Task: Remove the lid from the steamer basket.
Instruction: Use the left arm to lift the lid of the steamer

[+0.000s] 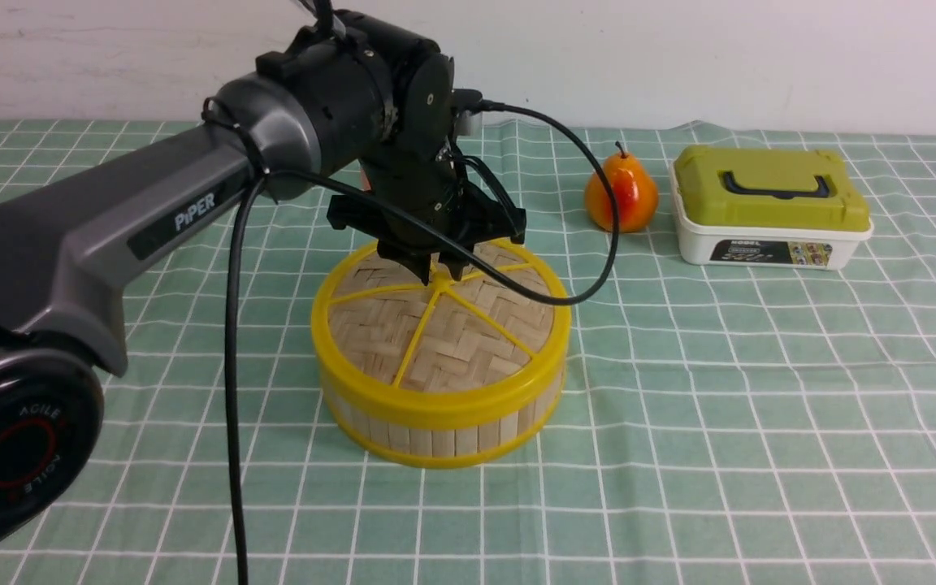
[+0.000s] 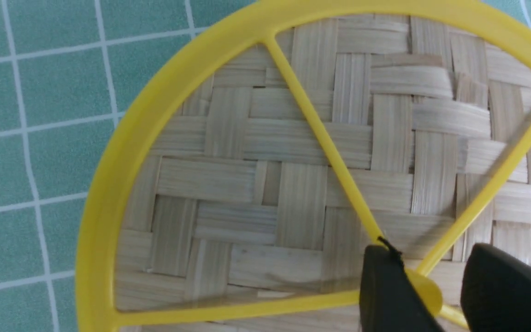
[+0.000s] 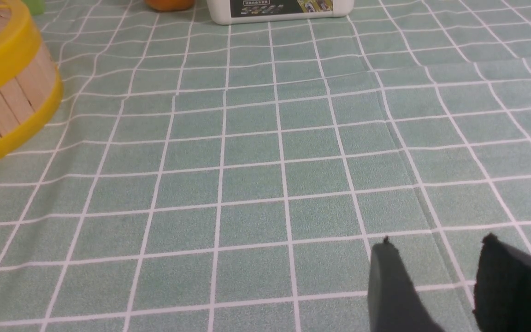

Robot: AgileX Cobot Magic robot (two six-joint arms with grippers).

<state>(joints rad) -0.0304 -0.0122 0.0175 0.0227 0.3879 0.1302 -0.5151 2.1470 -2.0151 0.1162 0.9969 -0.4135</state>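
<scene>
The lid (image 1: 444, 325), woven tan bamboo with a yellow rim and spokes, sits flat on the steamer basket (image 1: 435, 439) in the middle of the table. My left gripper (image 1: 439, 272) points down at the lid's centre. In the left wrist view the lid (image 2: 293, 184) fills the picture. There my left gripper (image 2: 431, 251) is open, with its two black fingers on either side of the yellow centre knob (image 2: 427, 288) and a gap showing beside it. My right gripper (image 3: 437, 242) is open and empty over bare cloth. It is out of the front view. The basket (image 3: 12, 97) shows at the edge of the right wrist view.
An orange-yellow pear (image 1: 621, 195) and a white box with an olive-green lid (image 1: 769, 207) stand at the back right. A black cable (image 1: 232, 366) hangs from my left arm in front of the basket. A green checked cloth (image 1: 720, 406) covers the table.
</scene>
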